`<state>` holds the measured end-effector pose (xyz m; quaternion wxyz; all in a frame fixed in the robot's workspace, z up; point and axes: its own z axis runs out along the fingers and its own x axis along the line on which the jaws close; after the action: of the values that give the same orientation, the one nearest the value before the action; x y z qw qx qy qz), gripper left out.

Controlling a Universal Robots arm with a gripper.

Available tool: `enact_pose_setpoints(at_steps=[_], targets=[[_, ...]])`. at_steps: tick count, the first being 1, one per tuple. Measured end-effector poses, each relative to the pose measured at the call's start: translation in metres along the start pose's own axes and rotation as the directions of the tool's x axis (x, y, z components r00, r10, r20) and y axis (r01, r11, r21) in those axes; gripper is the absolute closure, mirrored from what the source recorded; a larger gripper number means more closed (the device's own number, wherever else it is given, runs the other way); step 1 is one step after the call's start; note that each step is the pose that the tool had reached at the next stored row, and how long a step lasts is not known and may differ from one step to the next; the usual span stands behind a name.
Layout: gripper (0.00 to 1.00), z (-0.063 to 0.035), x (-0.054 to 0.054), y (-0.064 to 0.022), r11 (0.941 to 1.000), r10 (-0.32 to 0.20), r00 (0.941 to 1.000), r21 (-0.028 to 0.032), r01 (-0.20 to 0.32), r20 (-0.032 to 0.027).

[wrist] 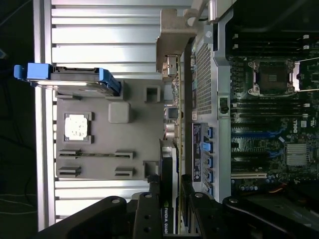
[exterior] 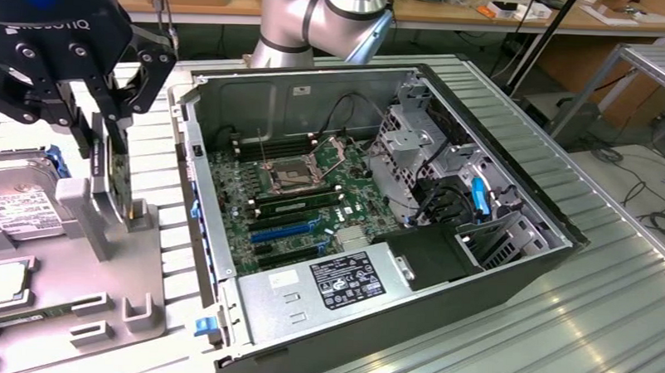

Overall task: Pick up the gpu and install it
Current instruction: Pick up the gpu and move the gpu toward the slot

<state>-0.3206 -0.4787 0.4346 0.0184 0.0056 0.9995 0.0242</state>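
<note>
One gripper point(exterior: 108, 164) is recorded at the exterior view's left, hanging over the grey fixture tray point(exterior: 74, 285), which sits just beside the open computer case point(exterior: 280, 89). Its two fingers are closed on the gpu point(exterior: 119, 183), one pressed to each face of the card. The gpu is held upright on its long edge above the tray. Its lower edge overlaps a raised slotted post of the tray in the image, and whether it is clear of the slot cannot be told.

In the wrist view the gpu point(wrist: 168, 172) is seen edge-on between the fingers point(wrist: 153, 209), with white lettering on its black face.

Also noted on the tray:
- a hard drive point(wrist: 75, 79) with blue rails
- a square processor chip point(wrist: 78, 125) set in a recess
- a long narrow memory stick point(wrist: 94, 154) lying in its holders

The motherboard point(exterior: 299, 202) lies flat inside the case, well apart from the gpu, with blue and black expansion slots uncovered. Case and tray are both supported on a ribbed metal table point(exterior: 616, 304).
</note>
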Motion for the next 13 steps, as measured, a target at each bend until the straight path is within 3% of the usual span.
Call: enact_pose_setpoints(at_steps=[13], targets=[[0.73,0.0003,-0.0091,0.0001,1.0,0.0,1.0,0.0,0.0,0.0]])
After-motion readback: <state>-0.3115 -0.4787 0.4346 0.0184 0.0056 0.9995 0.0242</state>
